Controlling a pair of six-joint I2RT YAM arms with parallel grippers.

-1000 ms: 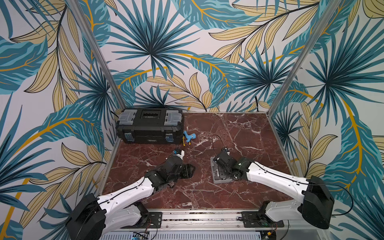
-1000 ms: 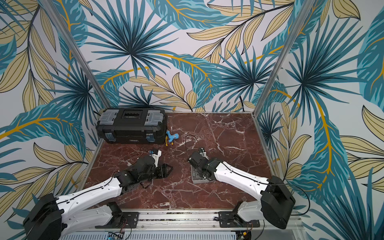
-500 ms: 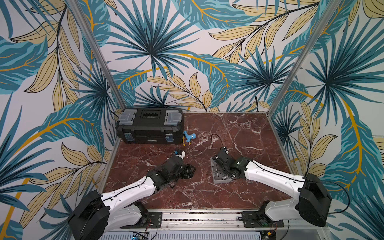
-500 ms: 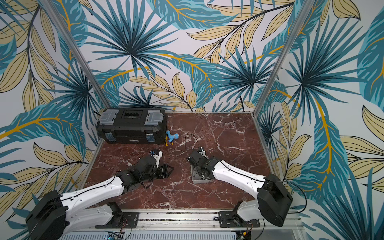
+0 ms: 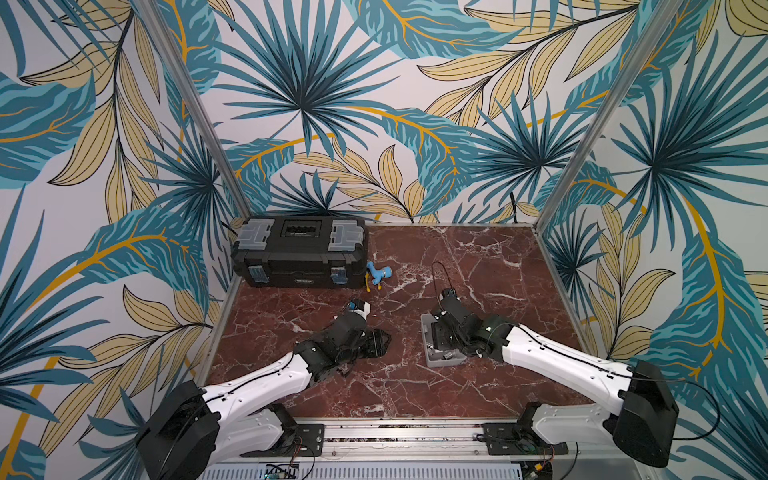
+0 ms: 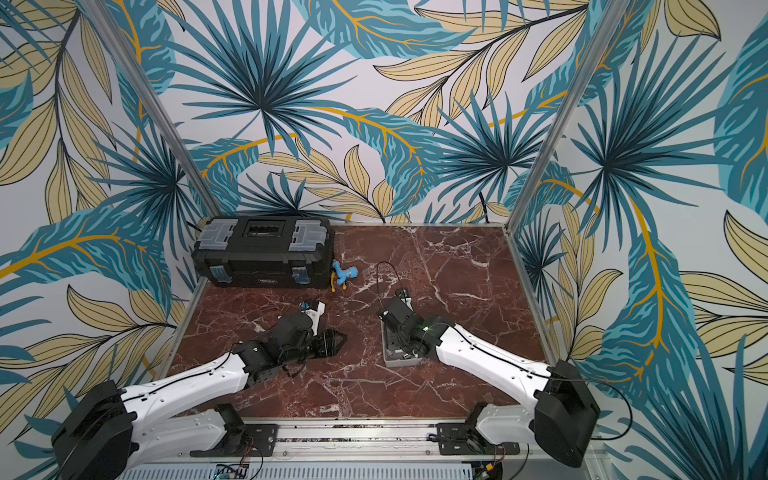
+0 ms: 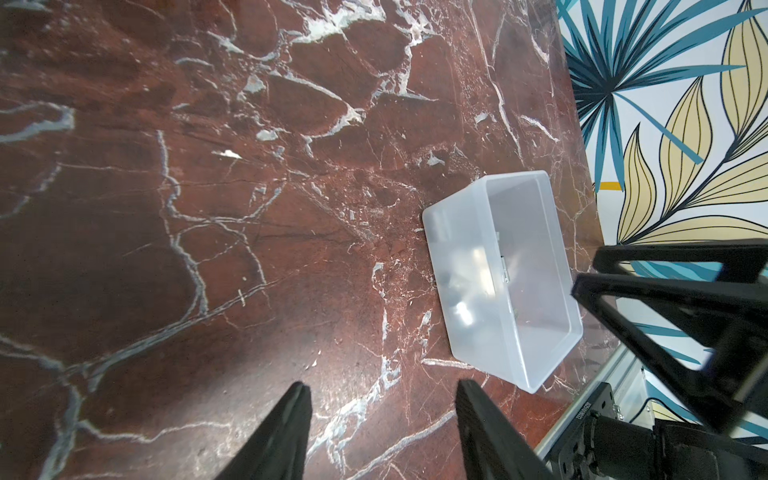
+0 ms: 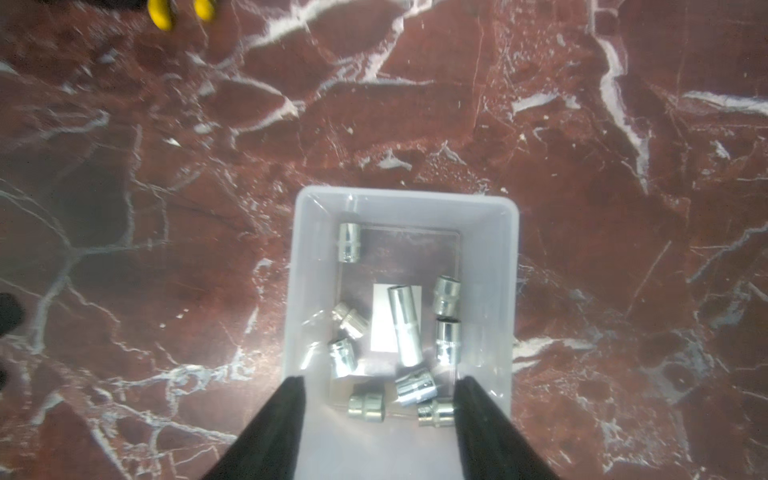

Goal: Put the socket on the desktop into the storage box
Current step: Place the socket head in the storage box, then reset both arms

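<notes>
The pale grey storage box [image 5: 432,361] [image 6: 390,359] stands on the red-brown marble desktop [image 5: 457,266], right of centre. In the right wrist view several shiny metal sockets [image 8: 405,324] lie on its bottom, some across a white label; every socket I see is inside the box [image 8: 311,291]. My right gripper [image 8: 379,380] [image 5: 442,343] hangs just over the box's near end, open, with nothing between its fingers. My left gripper [image 7: 382,384] [image 5: 380,343] hovers low over bare desktop left of the box [image 7: 528,266], open and empty.
A large black toolbox [image 5: 299,253] with grey latches sits at the back left. A small blue and yellow object [image 5: 378,274] lies beside it. Leaf-patterned walls close off three sides, and an aluminium rail [image 5: 395,432] runs along the front edge.
My right gripper has gone from shut to open above the storage box. Both arms have stayed almost where they were.
</notes>
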